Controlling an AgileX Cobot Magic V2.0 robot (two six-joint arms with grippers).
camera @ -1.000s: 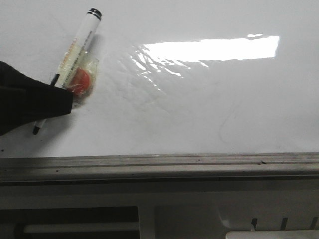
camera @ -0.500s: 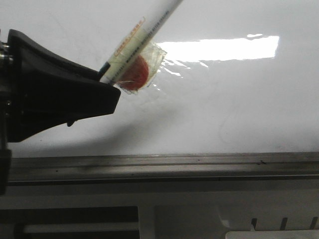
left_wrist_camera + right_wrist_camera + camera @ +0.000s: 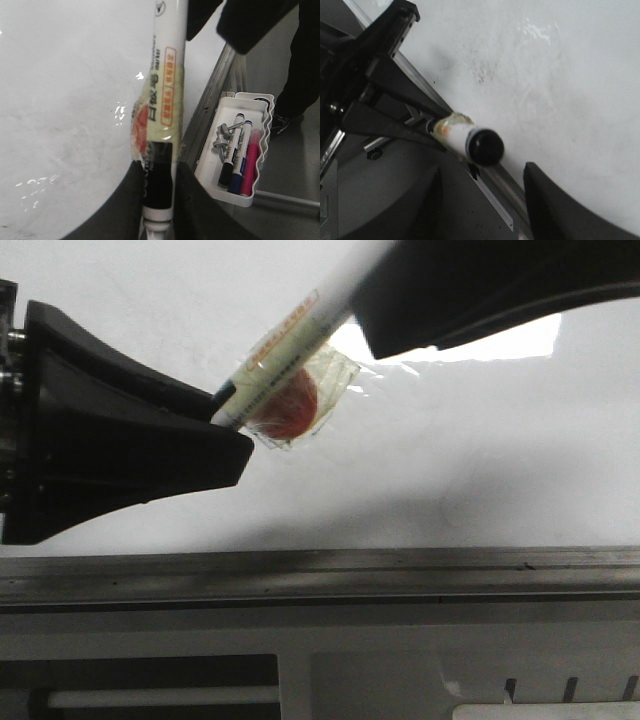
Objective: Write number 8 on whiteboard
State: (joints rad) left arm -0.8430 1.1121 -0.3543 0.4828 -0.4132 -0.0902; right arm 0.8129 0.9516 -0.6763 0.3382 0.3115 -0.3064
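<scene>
Glossy whiteboard carries only faint smudges, no number 8. Left gripper clamps a marker; its orange-framed label is unreadable. Right gripper gapes wide, holding nothing.

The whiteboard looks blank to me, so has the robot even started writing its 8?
Not yet. The whiteboard shows only faint smudges. The left gripper grips the marker, cap off; the open right gripper is at the marker's rear end. Writing remains.
</scene>
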